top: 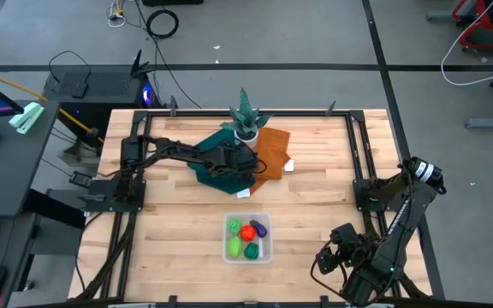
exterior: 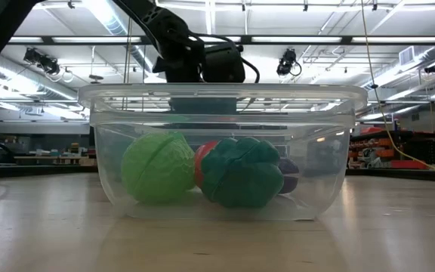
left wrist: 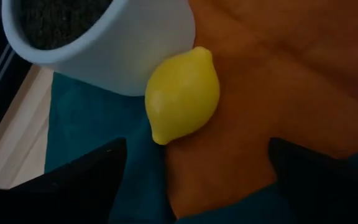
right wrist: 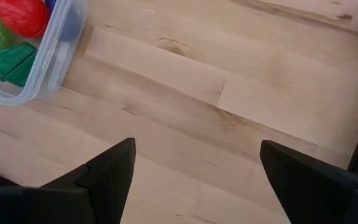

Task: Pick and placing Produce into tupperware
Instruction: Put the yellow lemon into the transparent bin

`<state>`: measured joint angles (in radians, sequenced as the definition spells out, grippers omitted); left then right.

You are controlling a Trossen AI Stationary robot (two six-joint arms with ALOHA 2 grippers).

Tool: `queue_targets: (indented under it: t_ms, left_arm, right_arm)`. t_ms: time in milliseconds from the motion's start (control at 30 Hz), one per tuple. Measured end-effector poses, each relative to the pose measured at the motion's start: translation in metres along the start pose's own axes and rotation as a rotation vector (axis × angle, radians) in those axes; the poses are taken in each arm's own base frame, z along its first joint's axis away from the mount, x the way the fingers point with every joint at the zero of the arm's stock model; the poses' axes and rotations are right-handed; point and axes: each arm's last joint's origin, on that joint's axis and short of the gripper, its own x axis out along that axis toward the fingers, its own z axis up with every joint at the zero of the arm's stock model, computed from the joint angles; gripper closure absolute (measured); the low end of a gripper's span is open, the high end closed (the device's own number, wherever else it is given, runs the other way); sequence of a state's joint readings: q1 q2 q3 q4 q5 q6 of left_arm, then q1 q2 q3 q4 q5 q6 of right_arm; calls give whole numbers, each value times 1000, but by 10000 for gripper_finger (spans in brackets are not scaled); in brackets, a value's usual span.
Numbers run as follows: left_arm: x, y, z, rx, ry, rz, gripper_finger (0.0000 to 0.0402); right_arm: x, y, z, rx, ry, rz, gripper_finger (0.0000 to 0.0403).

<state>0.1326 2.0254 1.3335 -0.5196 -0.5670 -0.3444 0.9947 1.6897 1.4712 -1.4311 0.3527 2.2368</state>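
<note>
1. Nearest the front edge of the table sits the clear tupperware, about midway across its width. In the high view it holds a red piece, a purple piece, a light green piece and a darker green piece; a further green bit at the back corner may be a fifth, though it is too small to be sure.
2. At the front right corner the right gripper hangs above bare wood, fingers spread wide with nothing between them, the tub just off to one side in its wrist view.
3. Farther back, the left arm reaches in from the left edge to the middle of the table. The left gripper hovers over the cloths, fingers wide apart and empty.
4. Right ahead of those fingers lies the yellow lemon, resting where the orange cloth meets the teal cloth and touching the white pot.
5. The pot carries a spiky green plant and stands near the back edge.
</note>
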Motion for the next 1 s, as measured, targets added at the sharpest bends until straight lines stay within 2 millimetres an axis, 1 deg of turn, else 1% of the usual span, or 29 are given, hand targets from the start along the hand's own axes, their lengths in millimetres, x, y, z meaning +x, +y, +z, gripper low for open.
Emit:
queue_targets:
  t_ms: [267,600,1000]
  left_arm:
    - [3,4,5,-20,-27,-5,5]
    - [11,14,9,-27,-25,10,5]
    - [13,15,10,-24,-27,-2,5]
  right_arm:
    - [0,1,-1,-1,5,10,94]
    - [0,1,-1,0,7,13,94]
    - [1,4,2,3,-5,16,94]
